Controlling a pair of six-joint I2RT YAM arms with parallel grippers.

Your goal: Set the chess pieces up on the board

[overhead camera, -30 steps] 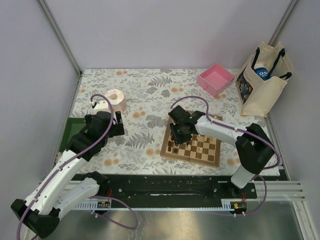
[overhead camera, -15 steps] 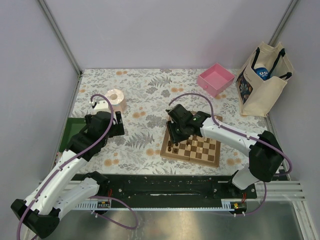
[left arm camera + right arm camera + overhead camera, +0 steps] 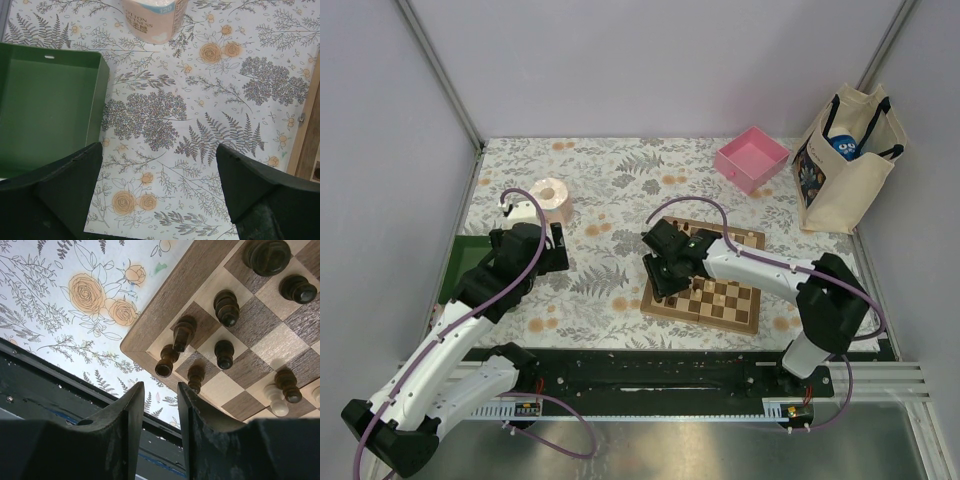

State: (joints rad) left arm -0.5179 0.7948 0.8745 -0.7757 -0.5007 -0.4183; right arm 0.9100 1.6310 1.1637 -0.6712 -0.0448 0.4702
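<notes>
Flowered cloth covers the table (image 3: 620,170), and the square wooden chessboard with dark brown and tan chequers (image 3: 720,298) lies on its right half. Small dark brown wooden chessmen (image 3: 227,307) stand on squares at the board's near-left corner, a pale tan chessman (image 3: 276,400) close by. The right gripper (image 3: 159,387) hovers at that corner, its fingers slightly parted and holding nothing. The left gripper (image 3: 159,150) hangs over bare cloth beside a green tray (image 3: 45,100), jaws spread wide

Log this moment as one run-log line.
left gripper: open, empty, above floral tablecloth | right gripper: narrowly parted, empty, by board corner | dark chess pieces: clustered near that corner
</notes>
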